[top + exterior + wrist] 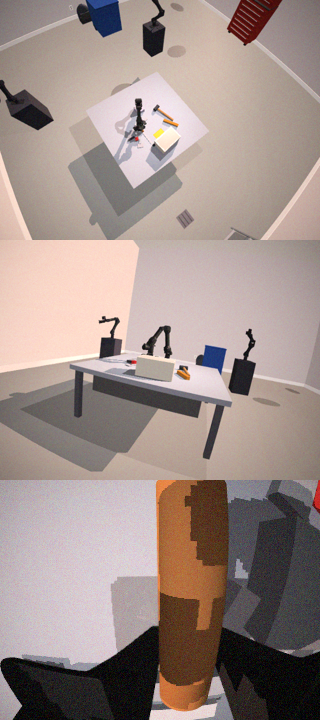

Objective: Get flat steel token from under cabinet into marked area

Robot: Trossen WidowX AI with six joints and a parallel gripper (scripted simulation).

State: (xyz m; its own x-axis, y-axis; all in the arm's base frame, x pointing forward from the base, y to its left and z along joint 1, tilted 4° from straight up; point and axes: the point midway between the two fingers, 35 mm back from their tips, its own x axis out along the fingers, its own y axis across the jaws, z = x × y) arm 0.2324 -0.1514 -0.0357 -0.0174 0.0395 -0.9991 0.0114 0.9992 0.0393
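The steel token cannot be made out in any view; presumably it lies under the cream cabinet [167, 139] [155, 368], whose vent slots are not visible from these angles. Just beside the cabinet's front is the yellow patch [158, 133], which I take to be the marked area, with no token to be seen on it. A small dark piece [153, 145] sits by the cabinet's near corner (what it is, I can't tell).

The end effector [141, 128] [167, 357] [190, 635] is partly open, its fingers closed on the orange handle [142, 131] [192, 580] of a tool whose thin shaft [147, 138] reaches toward that corner. Farther out on the tabletop [180, 113] [201, 384] [60, 555] lie a red-and-black item [136, 138] [133, 361], a hammer [165, 114] [186, 371] and an orange block [170, 122] [183, 374].

I judge the step in hand to be bringing the tool round for the retrieval, with the raking still to be done. The next move calls for lining the shaft up with the cabinet's front gap, low and level, then reaching in beyond the token and drawing it out onto the yellow patch without nudging the cabinet.
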